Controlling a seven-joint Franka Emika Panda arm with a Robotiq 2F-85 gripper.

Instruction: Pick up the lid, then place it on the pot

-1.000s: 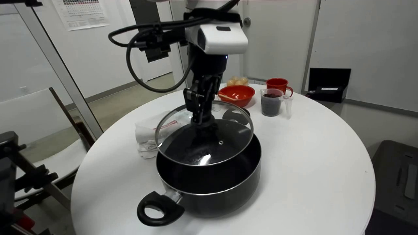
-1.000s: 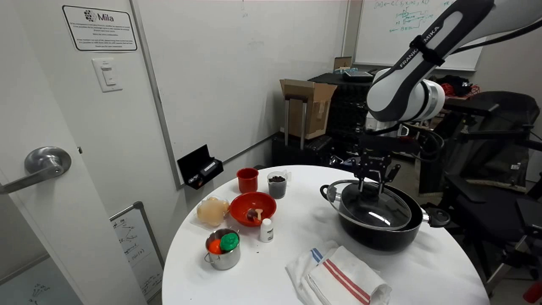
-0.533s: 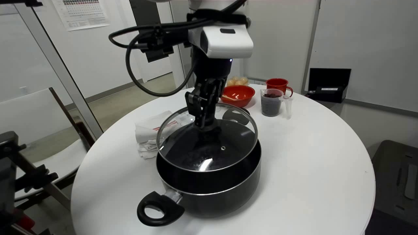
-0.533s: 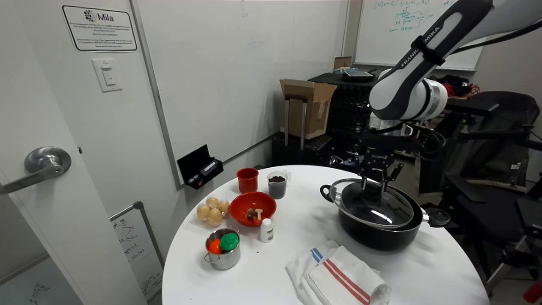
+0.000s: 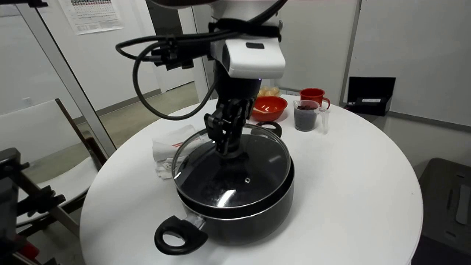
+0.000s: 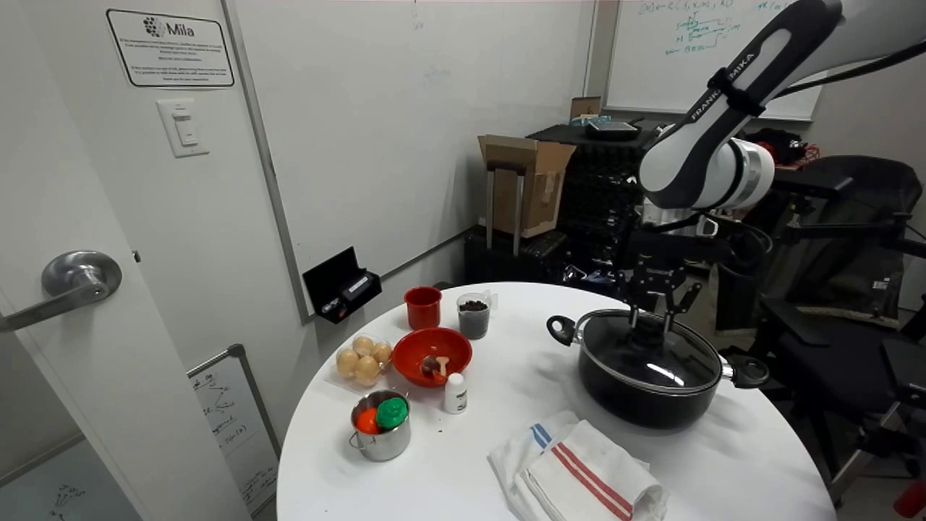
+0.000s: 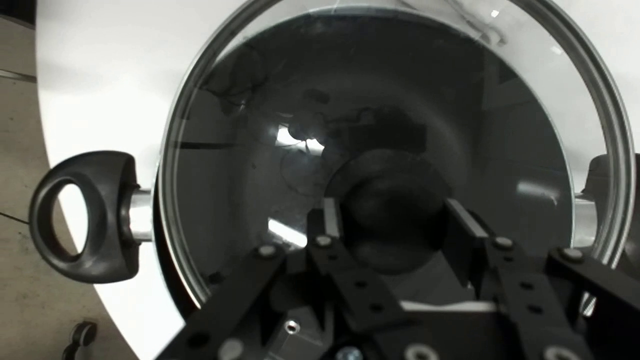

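The lid, clear glass with a metal rim, shows in both exterior views (image 5: 206,176) (image 6: 676,362) and in the wrist view (image 7: 270,95). My gripper (image 7: 395,215) is shut on the lid's black knob (image 7: 390,250), one finger on each side. In the exterior views the gripper (image 5: 231,149) (image 6: 651,320) points down over the pot. The wide black pot (image 5: 254,228) (image 6: 644,409) stands under the lid. A dark band of pot shows below the lid's near rim. The lid sits slightly off centre; I cannot tell whether it touches the pot's rim.
A folded towel (image 6: 579,470) lies beside the pot. A red bowl (image 6: 432,347), red cup (image 6: 422,307), measuring cup (image 6: 474,322), eggs (image 6: 363,360), white bottle (image 6: 455,394) and small metal pot (image 6: 383,441) stand further away. A pot handle (image 7: 82,217) sticks out near the table edge.
My gripper has moved down with the lid in its grasp. The lid is lower and covers more of the pot's opening. The pot has not moved.
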